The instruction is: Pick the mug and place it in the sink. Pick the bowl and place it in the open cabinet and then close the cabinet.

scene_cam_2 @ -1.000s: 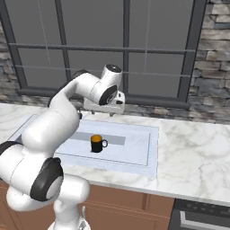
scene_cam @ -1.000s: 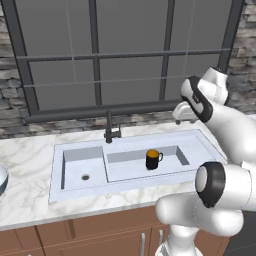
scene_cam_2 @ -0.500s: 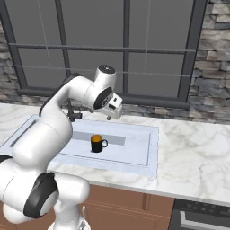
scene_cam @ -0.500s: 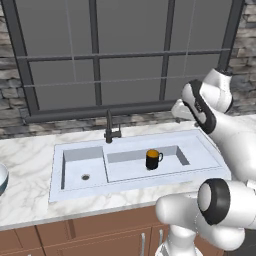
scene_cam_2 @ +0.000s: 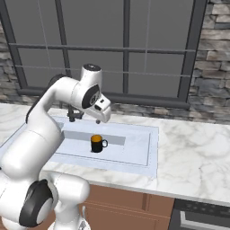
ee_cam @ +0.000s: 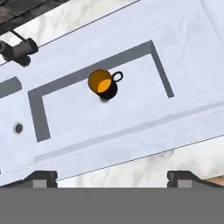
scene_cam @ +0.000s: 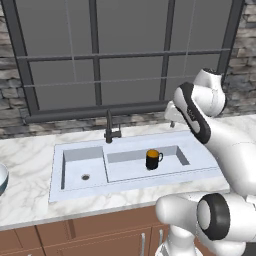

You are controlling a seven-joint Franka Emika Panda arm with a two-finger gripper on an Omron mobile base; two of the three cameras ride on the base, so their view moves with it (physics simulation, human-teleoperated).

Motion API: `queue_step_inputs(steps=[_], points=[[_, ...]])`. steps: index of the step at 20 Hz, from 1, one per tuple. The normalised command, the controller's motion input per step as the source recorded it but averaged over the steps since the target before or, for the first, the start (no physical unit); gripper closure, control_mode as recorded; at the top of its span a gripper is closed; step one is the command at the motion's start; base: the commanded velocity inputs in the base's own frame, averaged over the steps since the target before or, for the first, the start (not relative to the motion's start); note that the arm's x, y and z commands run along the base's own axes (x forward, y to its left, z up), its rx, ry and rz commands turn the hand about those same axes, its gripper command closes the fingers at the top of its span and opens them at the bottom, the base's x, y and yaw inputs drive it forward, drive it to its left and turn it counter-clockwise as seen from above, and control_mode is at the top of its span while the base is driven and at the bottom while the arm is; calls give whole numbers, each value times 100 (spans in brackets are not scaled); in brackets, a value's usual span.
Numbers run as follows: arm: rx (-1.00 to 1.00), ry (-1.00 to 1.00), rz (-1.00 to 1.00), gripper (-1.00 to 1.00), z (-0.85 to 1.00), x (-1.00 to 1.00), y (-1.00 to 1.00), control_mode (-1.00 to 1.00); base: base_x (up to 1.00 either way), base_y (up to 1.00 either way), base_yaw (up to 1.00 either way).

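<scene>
**Black mug set down in the sink, bowl far to the left**

Black and orange, the mug (scene_cam: 153,159) is seen standing upright in the right basin of the sink (scene_cam: 75,186), handle turned to the right in the left base view. From the hand view the mug (ee_cam: 104,85) is looked down on from well above, and the gripper (ee_cam: 111,178) is spread wide, nothing held between the two dark tips at the bottom corners. So the mug step is judged done. What counts now is direction: a blue-grey rim, taken to be the bowl (scene_cam: 2,179), is glimpsed at the far left edge of the left base view, on the counter (scene_cam: 30,155) beyond the left basin. The gripper (scene_cam_2: 102,117) is hung over the right basin, well apart from it, so a long sweep leftward is called for
</scene>
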Motion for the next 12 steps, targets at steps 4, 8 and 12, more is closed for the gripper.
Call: queue_step_inputs(steps=[4, 8, 12], points=[[-2, 16, -1, -100, 0, -47, 0, -100, 0, 0, 0], [-2, 17, -1, -100, 13, -44, 11, -100, 0, 0, 0], [-1, 8, -1, -100, 21, -36, 23, -100, 0, 0, 0]])
